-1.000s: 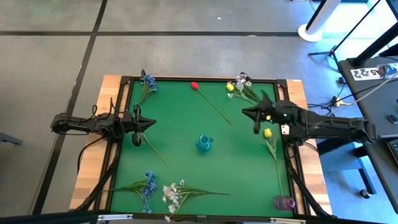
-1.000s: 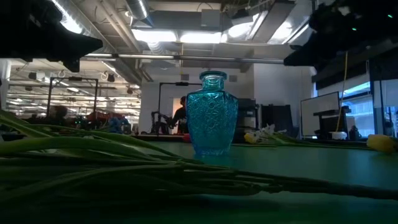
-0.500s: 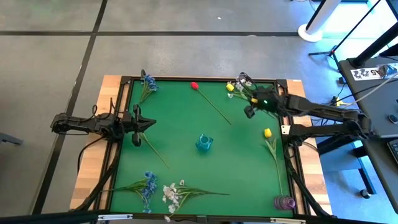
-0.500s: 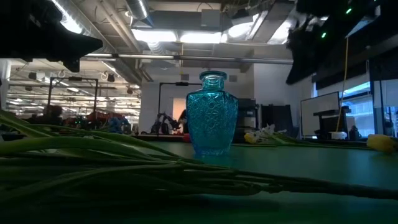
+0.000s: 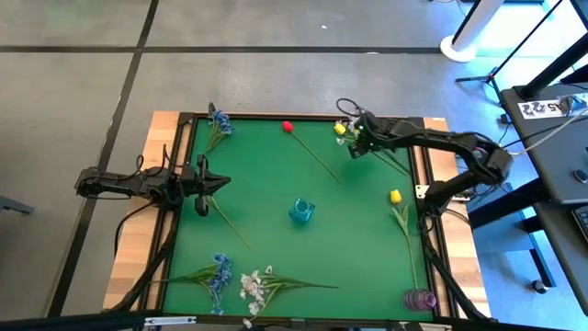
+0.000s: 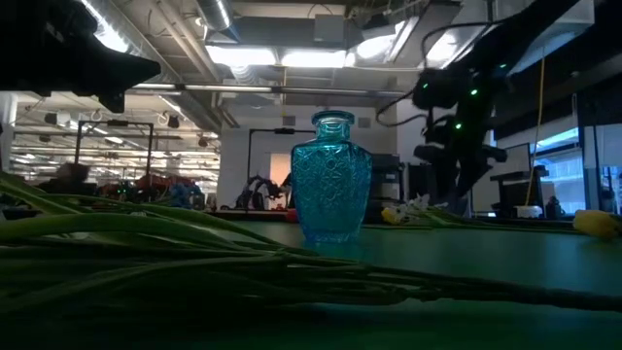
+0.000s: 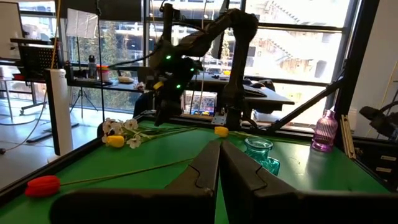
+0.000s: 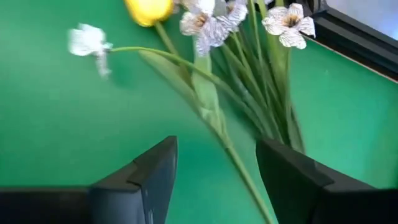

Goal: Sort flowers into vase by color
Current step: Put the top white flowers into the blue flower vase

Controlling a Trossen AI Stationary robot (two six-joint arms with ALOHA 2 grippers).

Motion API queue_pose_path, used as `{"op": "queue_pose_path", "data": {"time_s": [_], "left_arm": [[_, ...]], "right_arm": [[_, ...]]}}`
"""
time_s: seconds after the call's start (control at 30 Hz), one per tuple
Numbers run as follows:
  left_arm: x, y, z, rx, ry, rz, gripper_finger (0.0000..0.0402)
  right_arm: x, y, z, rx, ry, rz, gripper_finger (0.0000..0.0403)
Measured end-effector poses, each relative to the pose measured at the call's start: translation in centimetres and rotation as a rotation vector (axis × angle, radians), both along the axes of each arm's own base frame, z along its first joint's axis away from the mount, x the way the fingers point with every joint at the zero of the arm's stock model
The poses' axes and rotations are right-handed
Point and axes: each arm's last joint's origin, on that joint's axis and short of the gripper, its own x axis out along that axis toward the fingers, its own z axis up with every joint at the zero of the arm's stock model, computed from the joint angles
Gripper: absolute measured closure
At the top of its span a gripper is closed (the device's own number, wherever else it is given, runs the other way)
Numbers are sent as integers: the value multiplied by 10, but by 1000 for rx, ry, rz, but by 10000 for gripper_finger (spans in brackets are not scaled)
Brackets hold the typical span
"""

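My right gripper [image 5: 354,149] stands open and tipped down over the flowers at the table's far right. In the right wrist view its fingers [image 8: 134,180] stand on either side of a green stem [image 8: 214,124] without touching it. Beyond them lie a yellow bud [image 8: 149,9] and white blossoms [image 8: 286,18]. A blue glass vase [image 5: 300,211] stands upright mid-table. My left gripper [image 5: 220,183] waits shut and level at the left side. A red bud [image 5: 288,126] lies at the far side, its stem running toward the centre.
A purple vase [image 5: 420,299] stands at the near right corner. A second yellow bud [image 5: 396,196] lies by the right edge. Blue flowers [image 5: 219,119] lie far left; blue [image 5: 219,271] and white sprigs [image 5: 253,287] lie near left. A black frame [image 5: 424,165] rims the green mat.
My right gripper has swung from above the right-side yellow bud toward the table's far edge and a little left, sinking and tipping from level to pointing steeply down over the far-right flowers. The flowers and vases have not moved.
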Motion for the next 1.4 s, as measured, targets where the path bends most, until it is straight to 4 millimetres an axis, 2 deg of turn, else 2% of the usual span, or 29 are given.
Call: {"op": "queue_pose_path", "data": {"time_s": [0.17, 0.3, 0.47, 0.63, 0.8, 0.97, 1.07, 1.23, 1.33, 1.4], "left_arm": [[0, 0, 0, 0, -1, 0, 392], [0, 0, 0, 0, 0, 0, 392], [0, 0, 0, 0, -1, 0, 392], [0, 0, 0, 0, -1, 0, 392], [0, 0, 0, 0, 0, 0, 392], [0, 0, 0, 0, -1, 0, 392], [0, 0, 0, 0, -1, 0, 392], [0, 0, 0, 0, -1, 0, 392], [0, 0, 0, 0, 0, 1, 392], [0, 0, 0, 0, -1, 0, 392]], "right_arm": [[17, -17, -5, 8, 181, -37, 183], [23, -35, -7, 28, 267, -81, 182], [18, -56, -22, 92, 307, -131, 182], [14, -67, -36, 145, 292, -151, 189], [16, -71, -46, 182, 279, -145, 244], [20, -69, -47, 193, 262, -106, 333], [22, -63, -32, 162, 268, -88, 387], [31, -45, 33, -54, 225, -65, 372], [39, -22, 75, -206, 128, -30, 382], [45, -1, 101, -302, 12, 14, 393]]}}
